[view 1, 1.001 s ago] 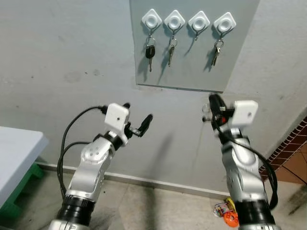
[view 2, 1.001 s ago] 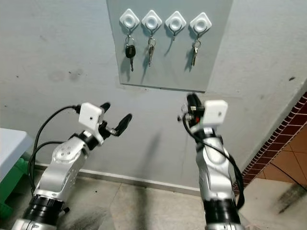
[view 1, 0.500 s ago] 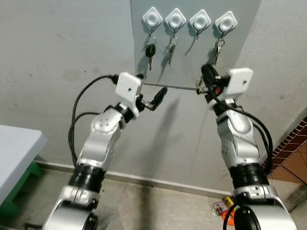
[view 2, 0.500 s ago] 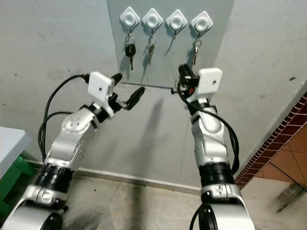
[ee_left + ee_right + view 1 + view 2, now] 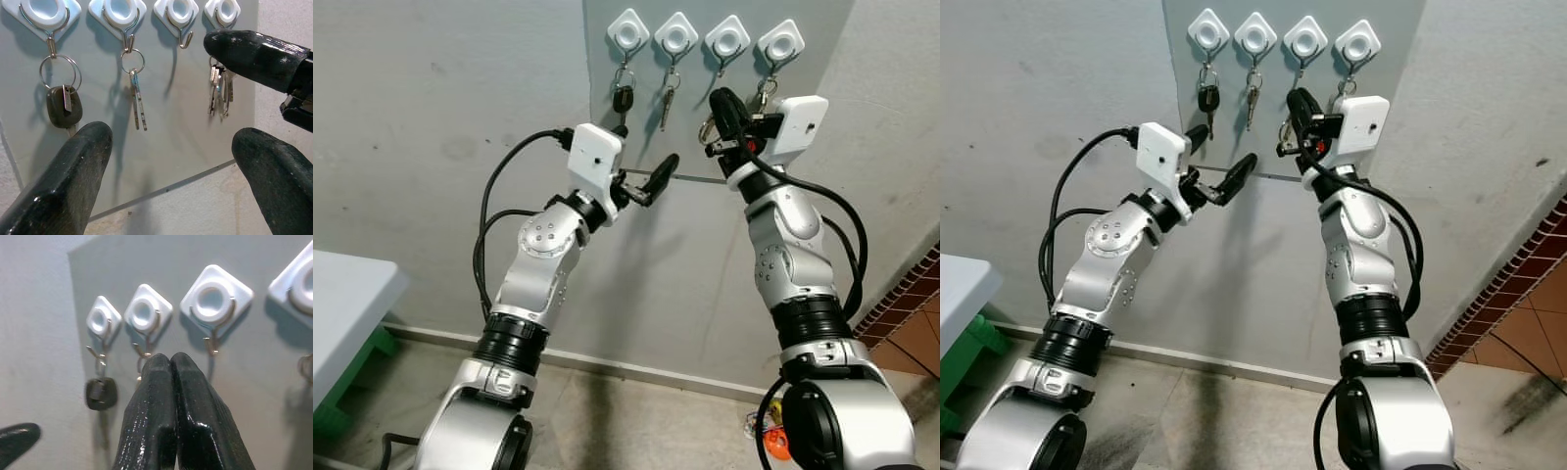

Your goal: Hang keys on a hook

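A grey panel (image 5: 803, 117) on the wall carries a row of white diamond hooks. A black car key (image 5: 623, 98) hangs from the first hook and silver keys (image 5: 663, 103) from the second. The third hook (image 5: 727, 39) is bare. The fourth hook holds keys (image 5: 218, 93), partly behind my right arm. My right gripper (image 5: 170, 357) is shut on a key ring (image 5: 708, 127) and sits just below the bare hook (image 5: 211, 303). My left gripper (image 5: 644, 152) is open with nothing in it, raised below the first two hooks.
A white table (image 5: 342, 294) stands at the left with a green stool (image 5: 352, 392) under it. A small colourful object (image 5: 769, 431) lies on the floor by the wall. Brick-red tiling (image 5: 911, 294) runs along the right.
Both arms have risen from below the panel up to the hooks. The right gripper has carried the key ring up to just under the third hook.
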Controlling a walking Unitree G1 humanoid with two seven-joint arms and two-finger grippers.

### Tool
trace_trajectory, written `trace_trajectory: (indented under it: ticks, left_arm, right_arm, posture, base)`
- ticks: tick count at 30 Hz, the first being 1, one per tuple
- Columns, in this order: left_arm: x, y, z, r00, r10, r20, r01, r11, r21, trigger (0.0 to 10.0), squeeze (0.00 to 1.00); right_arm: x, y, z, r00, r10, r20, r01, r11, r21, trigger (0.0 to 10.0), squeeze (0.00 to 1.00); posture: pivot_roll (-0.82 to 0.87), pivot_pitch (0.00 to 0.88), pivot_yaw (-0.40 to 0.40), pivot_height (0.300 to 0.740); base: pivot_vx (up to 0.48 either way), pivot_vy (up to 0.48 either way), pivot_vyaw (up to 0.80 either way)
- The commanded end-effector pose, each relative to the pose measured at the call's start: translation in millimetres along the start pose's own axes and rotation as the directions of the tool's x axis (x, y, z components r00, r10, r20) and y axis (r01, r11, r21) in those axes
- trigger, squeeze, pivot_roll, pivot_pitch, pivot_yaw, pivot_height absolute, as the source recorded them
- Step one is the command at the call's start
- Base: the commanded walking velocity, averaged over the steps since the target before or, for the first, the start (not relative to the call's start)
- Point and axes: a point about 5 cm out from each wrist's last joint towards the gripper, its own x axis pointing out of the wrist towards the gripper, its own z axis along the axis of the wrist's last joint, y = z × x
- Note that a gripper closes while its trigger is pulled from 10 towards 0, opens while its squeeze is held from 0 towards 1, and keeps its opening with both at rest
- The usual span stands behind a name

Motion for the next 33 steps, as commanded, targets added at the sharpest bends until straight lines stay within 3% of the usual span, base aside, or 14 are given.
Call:
trace_trajectory:
  ticks: [1,10,15,33]
  left_arm:
    - [4.5,-0.4,13,0.999,-0.016,0.041,0.015,0.999,0.033,10.0,0.0]
    - [5.2,2.6,17,0.999,-0.012,0.052,0.01,0.999,0.038,10.0,0.0]
    - [5.1,1.2,17,0.998,-0.019,0.052,0.017,0.999,0.039,10.0,0.0]
    - [2.2,-6.0,17,0.998,-0.039,0.052,0.038,0.999,0.032,10.0,0.0]
  right_arm:
    - [7.5,3.8,10,0.999,0.027,0.039,-0.027,0.999,0.017,10.0,0.0]
    - [11.3,6.7,18,0.995,0.054,0.089,-0.063,0.992,0.11,10.0,0.0]
    - [14.3,1.2,23,0.993,0.009,0.121,-0.03,0.984,0.176,10.0,0.0]
    - [34.5,0.4,34,0.987,0.005,0.161,-0.042,0.974,0.225,10.0,0.0]
  posture:
    - [-0.05,0.0,0.008,0.74]
    - [-0.05,0.0,0.009,0.74]
    - [-0.05,0.0,0.012,0.74]
    - [-0.03,0.0,0.014,0.74]
  base:
    - [0.0,0.0,0.0]
    - [0.0,0.0,0.0]
    - [0.0,0.0,0.0]
    - [0.0,0.0,0.0]
